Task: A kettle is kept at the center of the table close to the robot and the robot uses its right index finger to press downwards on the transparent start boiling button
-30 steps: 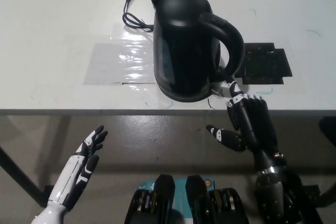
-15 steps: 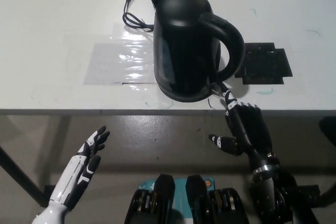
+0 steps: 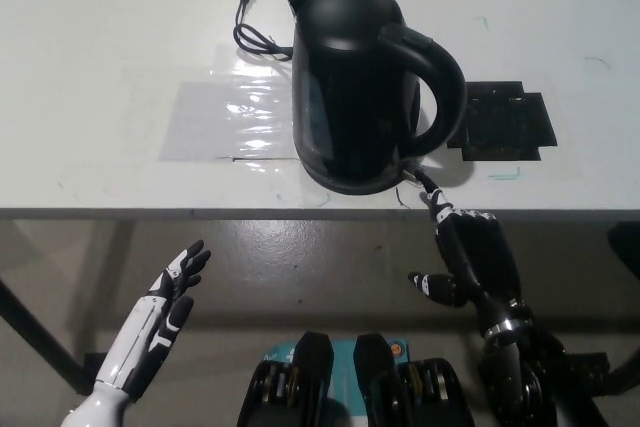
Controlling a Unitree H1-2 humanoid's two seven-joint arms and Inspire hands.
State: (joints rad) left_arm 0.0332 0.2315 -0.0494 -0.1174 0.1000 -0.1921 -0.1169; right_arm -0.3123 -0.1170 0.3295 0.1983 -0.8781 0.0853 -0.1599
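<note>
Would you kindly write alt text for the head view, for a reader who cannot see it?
A black kettle stands on a white table, and the robot's black right hand reaches one finger to the base of its handle. The white left hand rests open below the table edge; a black cord lies behind the kettle.

Right hand pointing, left hand idle

The black right hand extends one finger forward, the others curled; the white left hand hangs low, fingers spread apart, holding nothing.
</note>
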